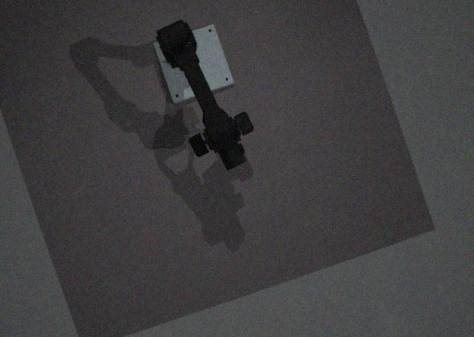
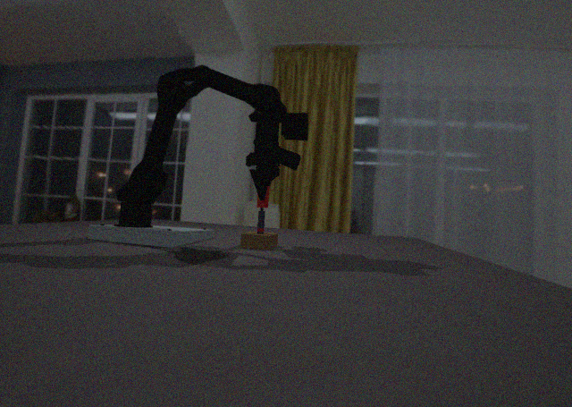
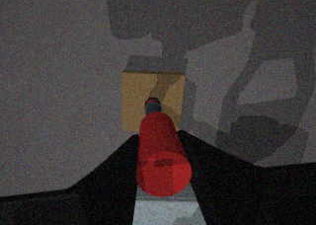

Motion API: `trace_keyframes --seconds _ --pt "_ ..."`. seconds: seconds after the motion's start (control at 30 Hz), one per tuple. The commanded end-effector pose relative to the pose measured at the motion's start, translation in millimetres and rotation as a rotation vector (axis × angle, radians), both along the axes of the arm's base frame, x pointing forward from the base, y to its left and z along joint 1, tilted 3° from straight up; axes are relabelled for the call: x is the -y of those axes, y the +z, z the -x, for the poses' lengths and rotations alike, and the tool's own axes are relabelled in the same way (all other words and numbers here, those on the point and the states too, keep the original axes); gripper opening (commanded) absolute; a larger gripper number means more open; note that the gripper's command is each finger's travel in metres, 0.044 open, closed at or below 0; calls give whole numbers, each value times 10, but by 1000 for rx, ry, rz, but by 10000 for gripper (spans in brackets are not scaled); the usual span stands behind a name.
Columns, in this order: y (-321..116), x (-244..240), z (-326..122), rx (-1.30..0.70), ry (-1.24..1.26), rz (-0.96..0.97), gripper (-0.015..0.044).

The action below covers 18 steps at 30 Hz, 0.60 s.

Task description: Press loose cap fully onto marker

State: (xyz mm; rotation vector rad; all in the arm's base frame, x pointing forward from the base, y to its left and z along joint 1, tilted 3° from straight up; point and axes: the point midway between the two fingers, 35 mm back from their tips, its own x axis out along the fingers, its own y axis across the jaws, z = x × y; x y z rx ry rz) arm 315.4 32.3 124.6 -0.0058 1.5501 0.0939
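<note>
My gripper (image 2: 263, 197) (image 3: 158, 138) is shut on the red cap (image 2: 262, 204) (image 3: 163, 178), holding it roughly upright above the holder block. The dark blue marker (image 2: 261, 220) (image 3: 153, 107) stands upright in the tan holder block (image 2: 259, 241) (image 3: 132, 97). In the exterior view the marker's narrow tip is just under the cap's lower end, nearly in line with it. In the wrist view the cap hides the marker's tip, so I cannot tell whether they touch. In the top view the arm hides the cap, marker and block.
The arm's pale base plate (image 1: 212, 55) (image 2: 184, 238) lies behind the holder block, towards the arm's foot. The arm's shadow falls across the table (image 1: 325, 153) (image 2: 277, 338) beside the block. The top view shows the table's edges.
</note>
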Motion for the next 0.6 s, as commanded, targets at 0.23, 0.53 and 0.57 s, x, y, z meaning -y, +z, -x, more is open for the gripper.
trace_keyframes --seconds 0.23,0.53,0.57 --pt "-191 -15 -6 -1 -6 -2 0" --pt "-336 -23 -3 -1 -6 -2 0" --pt "-352 -24 -2 -1 -6 -2 0"
